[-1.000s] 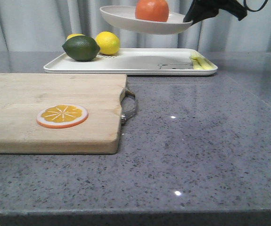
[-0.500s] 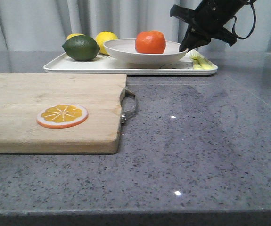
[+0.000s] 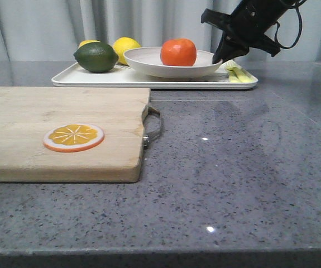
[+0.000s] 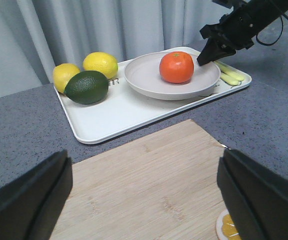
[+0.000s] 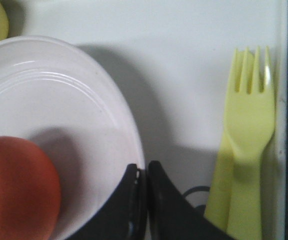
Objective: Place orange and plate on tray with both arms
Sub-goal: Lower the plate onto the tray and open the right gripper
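Right pincer (image 3: 220, 57) angled down, fingers pinched nearly together, left pincer (image 4: 144, 200) spread wide

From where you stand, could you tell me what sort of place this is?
Probably a mock kitchen counter: a speckled grey stone-look worktop, a wooden cutting board, and a white tray carrying fruit, a plate and a plastic fork. The plain curtain behind suggests a staged setup.

Orange (image 3: 178, 52) in plate (image 3: 149, 62), seemingly on tray (image 3: 93, 79).
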Motion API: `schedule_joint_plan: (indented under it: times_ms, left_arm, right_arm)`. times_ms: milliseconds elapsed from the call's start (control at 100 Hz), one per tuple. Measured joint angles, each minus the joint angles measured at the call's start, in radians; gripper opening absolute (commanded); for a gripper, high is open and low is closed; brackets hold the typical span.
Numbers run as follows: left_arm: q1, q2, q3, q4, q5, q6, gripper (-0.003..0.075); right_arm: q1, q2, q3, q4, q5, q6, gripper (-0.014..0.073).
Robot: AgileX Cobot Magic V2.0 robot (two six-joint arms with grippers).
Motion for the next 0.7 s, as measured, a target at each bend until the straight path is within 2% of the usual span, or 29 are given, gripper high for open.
schedule_joint_plan:
  times_ms: [700]
  left_arm:
    - [0.000, 0.000, 0.000, 0.000, 0.000, 0.000, 0.0566]
  right_arm:
    - [0.000, 0.000, 0.000, -0.044, 0.011, 0.000, -0.0056]
